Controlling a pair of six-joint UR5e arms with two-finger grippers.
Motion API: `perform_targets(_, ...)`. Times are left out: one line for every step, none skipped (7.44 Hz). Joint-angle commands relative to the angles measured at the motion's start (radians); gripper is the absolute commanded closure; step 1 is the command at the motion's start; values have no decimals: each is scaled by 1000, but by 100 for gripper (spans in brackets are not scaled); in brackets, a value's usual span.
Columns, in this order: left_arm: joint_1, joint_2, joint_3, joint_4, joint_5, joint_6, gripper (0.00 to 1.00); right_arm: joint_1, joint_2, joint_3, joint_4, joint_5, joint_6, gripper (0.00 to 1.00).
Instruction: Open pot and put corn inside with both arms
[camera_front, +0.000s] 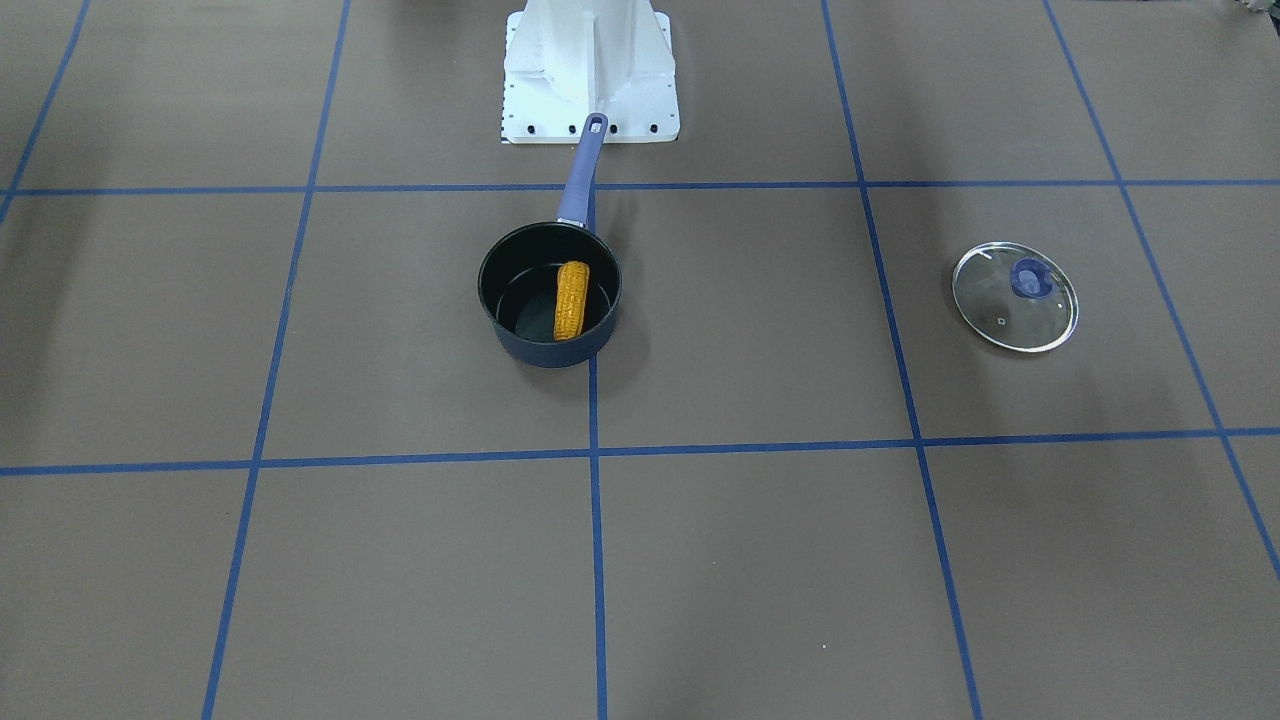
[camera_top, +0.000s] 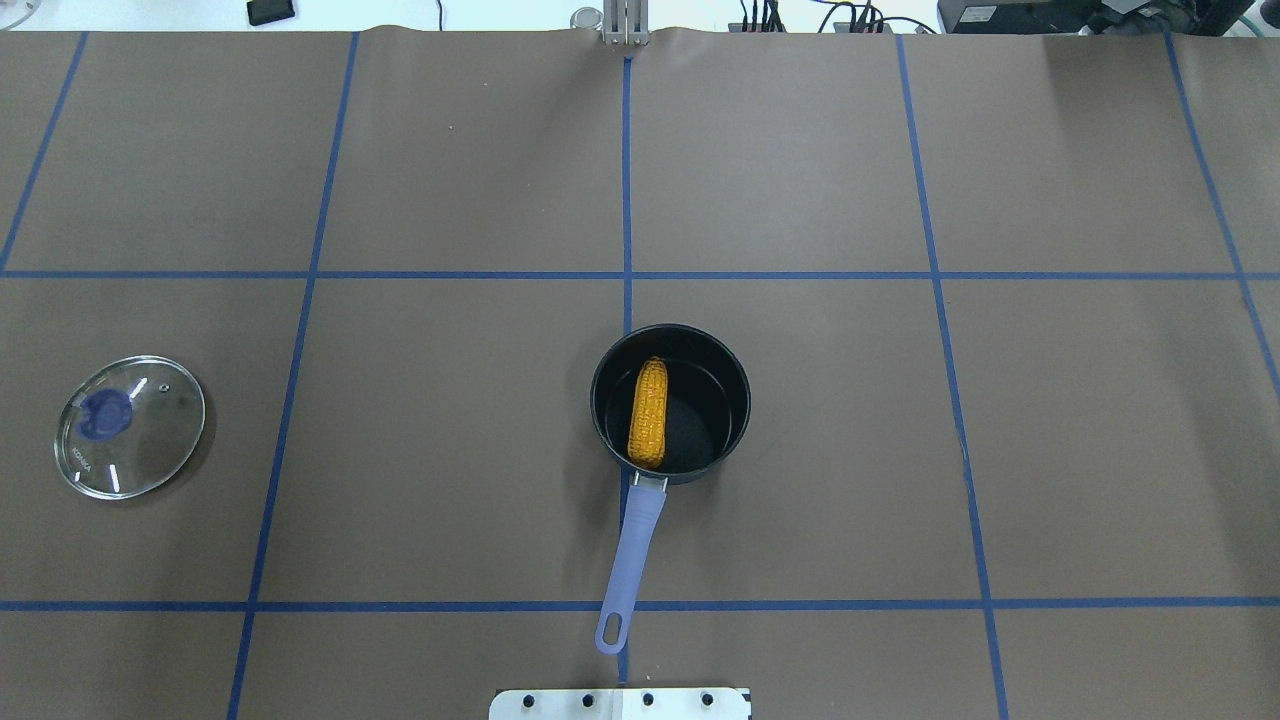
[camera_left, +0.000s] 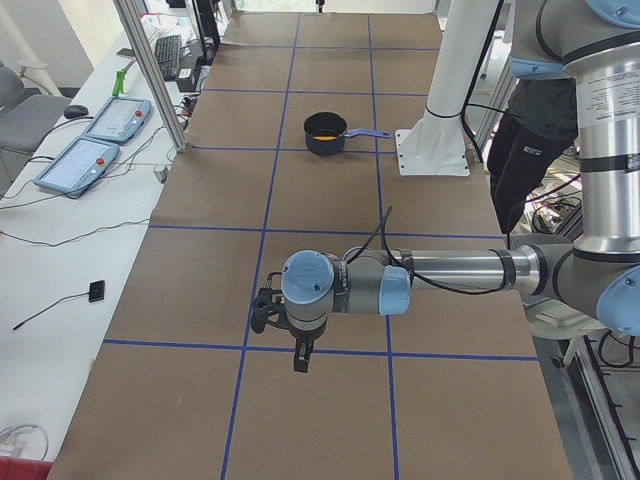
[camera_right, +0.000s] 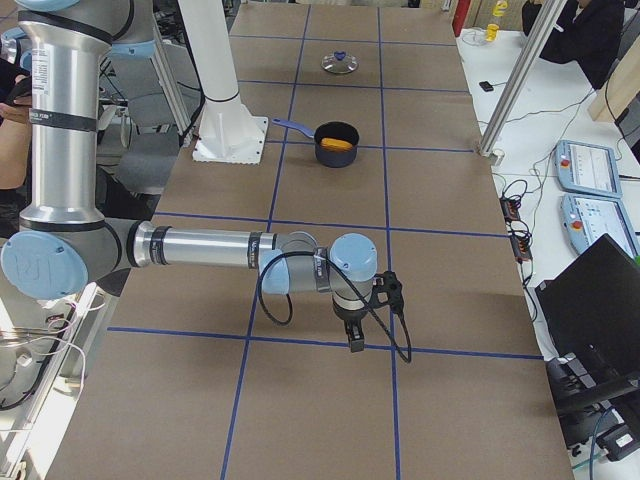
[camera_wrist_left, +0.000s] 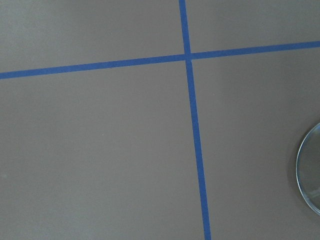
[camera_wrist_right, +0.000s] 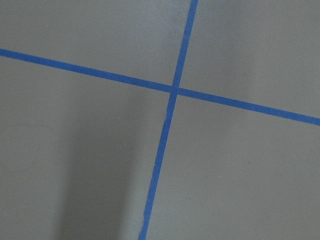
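Lying in line with the handle (camera_top: 640, 530), the corn (camera_top: 648, 413) rests inside the lidless pot (camera_top: 712, 425) by the robot-side edge of the desk (camera_top: 900, 450), while the left claw (camera_left: 299, 356) and right claw (camera_right: 353, 338) hang well away toward opposite ends, clenched or released I cannot tell.

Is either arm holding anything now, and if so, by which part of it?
Nothing is held. The corn lies inside the pot, the lid lies alone on the table, and the left gripper and right gripper hang far from them.
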Motion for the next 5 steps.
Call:
perform_targets(0,3,-1,0,0,0,2,-6,0,0,0,0,0,0)
perform_targets(0,3,-1,0,0,0,2,-9,0,0,0,0,0,0)
perform_targets(0,6,-1,0,0,0,2,-15,0,0,0,0,2,0)
perform_targets(0,8,-1,0,0,0,2,-20,0,0,0,-2,3,0)
perform_targets(0,8,-1,0,0,0,2,-23,0,0,0,-2,3,0)
